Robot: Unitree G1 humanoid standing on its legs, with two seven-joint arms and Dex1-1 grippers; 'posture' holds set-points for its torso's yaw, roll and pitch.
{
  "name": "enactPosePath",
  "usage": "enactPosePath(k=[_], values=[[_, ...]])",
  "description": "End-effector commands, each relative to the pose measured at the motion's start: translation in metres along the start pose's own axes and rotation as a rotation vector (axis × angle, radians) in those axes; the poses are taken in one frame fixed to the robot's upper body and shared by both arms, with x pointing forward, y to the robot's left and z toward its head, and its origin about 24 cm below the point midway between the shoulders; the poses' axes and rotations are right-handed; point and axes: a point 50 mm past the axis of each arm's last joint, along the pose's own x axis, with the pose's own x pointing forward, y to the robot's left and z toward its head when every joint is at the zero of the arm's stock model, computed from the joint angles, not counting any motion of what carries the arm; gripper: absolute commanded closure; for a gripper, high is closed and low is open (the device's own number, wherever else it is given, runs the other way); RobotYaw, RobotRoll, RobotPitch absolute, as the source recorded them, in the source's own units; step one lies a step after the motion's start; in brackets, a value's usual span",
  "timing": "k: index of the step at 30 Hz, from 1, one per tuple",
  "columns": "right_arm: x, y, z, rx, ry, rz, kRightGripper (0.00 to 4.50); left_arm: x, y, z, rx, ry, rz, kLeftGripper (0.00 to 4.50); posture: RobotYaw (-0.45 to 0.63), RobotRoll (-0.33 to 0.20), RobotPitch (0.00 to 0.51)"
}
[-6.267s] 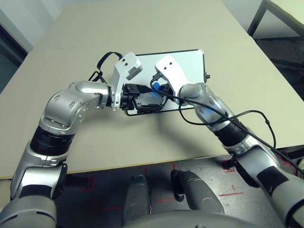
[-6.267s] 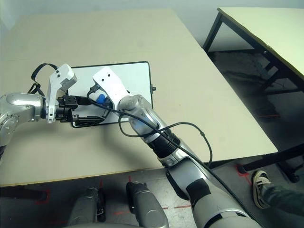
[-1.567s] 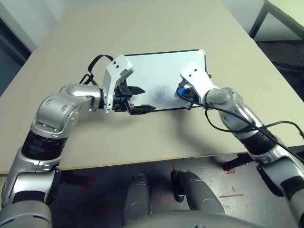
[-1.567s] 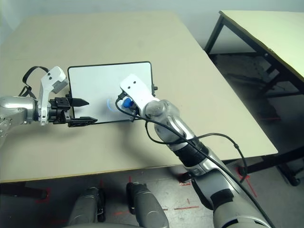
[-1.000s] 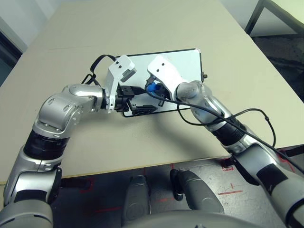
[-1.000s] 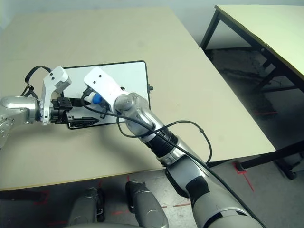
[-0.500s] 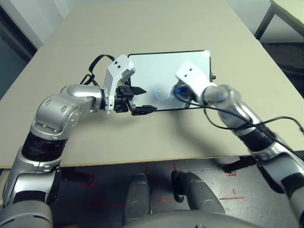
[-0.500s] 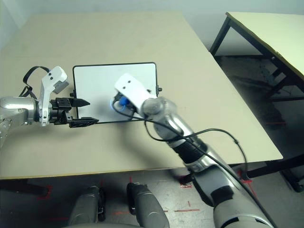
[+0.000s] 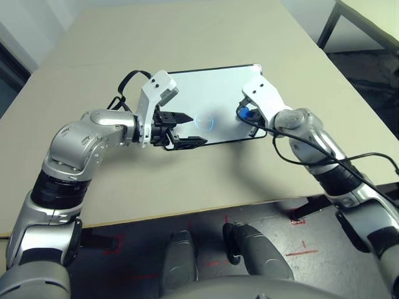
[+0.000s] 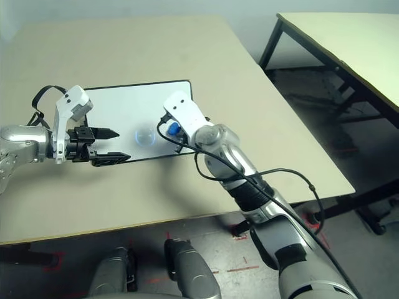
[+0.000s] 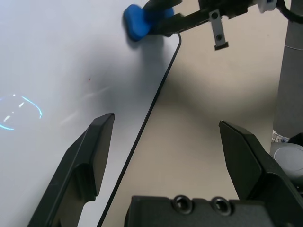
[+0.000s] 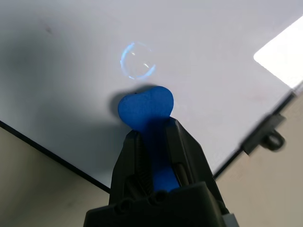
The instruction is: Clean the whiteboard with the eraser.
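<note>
The eraser is clamped between the closed fingers of the right gripper, its rounded blue end projecting past the fingertips and pressed to the whiteboard near the board's right end, by the front edge. The left gripper is held with its jaws spread wide and empty, straddling the front-left edge of the whiteboard. No readable writing or label is seen; a faint blue ring of reflected light shows on the board just beyond the eraser. The whiteboard lies flat on the beige table. A second table stands well apart from the whiteboard, to the right.
</note>
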Motion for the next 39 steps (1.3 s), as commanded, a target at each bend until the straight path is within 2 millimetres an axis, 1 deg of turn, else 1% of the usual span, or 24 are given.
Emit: enactPosePath(k=[1,5,7,8,10,13,17,19,21,23,25,27,33,35,37,39], values=[[0.015,0.023,0.019,-0.049,-0.031,0.089,3.93,0.002,-0.003,-0.002,0.001,0.007,-0.004,0.0,-0.04,0.0,0.159],[0.02,0.031,0.041,-0.074,-0.092,0.116,3.93,0.001,-0.004,-0.003,-0.003,0.006,0.0,0.0,-0.03,0.0,0.16],[0.023,0.029,0.046,-0.074,-0.105,0.114,3.93,0.001,-0.005,-0.003,-0.005,0.006,0.003,0.0,-0.02,0.0,0.159],[0.024,0.025,0.046,-0.065,-0.105,0.1,3.93,0.0,-0.005,-0.003,-0.006,0.006,0.005,0.0,-0.02,0.0,0.159],[0.025,0.011,0.042,-0.043,-0.093,0.055,3.93,-0.001,-0.005,-0.004,-0.008,0.006,0.009,0.0,-0.02,0.0,0.16],[0.023,-0.015,0.029,-0.004,-0.052,-0.028,3.93,-0.002,-0.005,-0.005,-0.011,0.01,0.011,0.0,-0.02,0.0,0.161],[0.013,-0.044,0.014,0.044,-0.012,-0.116,3.93,-0.002,-0.005,-0.006,-0.012,0.011,0.012,0.0,-0.03,0.0,0.157],[0.008,-0.052,0.007,0.064,0.003,-0.143,3.93,-0.003,-0.004,-0.006,-0.011,0.01,0.012,0.0,-0.03,0.0,0.15],[0.005,-0.055,0.0,0.082,0.018,-0.16,3.93,-0.003,-0.003,-0.006,-0.008,0.011,0.013,0.0,-0.03,0.0,0.144],[0.004,-0.054,-0.006,0.094,0.03,-0.164,3.94,-0.002,-0.002,-0.005,-0.003,0.01,0.015,0.0,-0.04,0.0,0.138],[0.005,-0.046,-0.011,0.098,0.039,-0.146,3.94,-0.002,0.0,-0.003,0.002,0.004,0.017,0.0,-0.04,0.0,0.128],[0.007,-0.033,-0.012,0.098,0.037,-0.112,3.94,-0.001,0.001,-0.001,0.008,0.0,0.017,0.0,-0.04,0.0,0.128],[0.012,0.002,-0.005,0.097,0.004,-0.005,3.94,0.001,0.003,0.0,0.015,-0.004,0.016,0.0,-0.05,0.0,0.117],[0.011,0.006,-0.006,0.106,0.007,0.003,3.94,0.001,0.003,0.0,0.014,-0.007,0.018,0.0,-0.05,0.0,0.117],[0.009,0.003,-0.009,0.125,0.008,-0.014,3.94,0.0,0.004,0.0,0.014,-0.009,0.022,0.0,-0.04,0.0,0.112],[0.002,-0.01,-0.011,0.184,-0.008,-0.067,3.94,-0.001,0.006,0.001,0.017,-0.02,0.039,0.0,-0.04,0.0,0.11]])
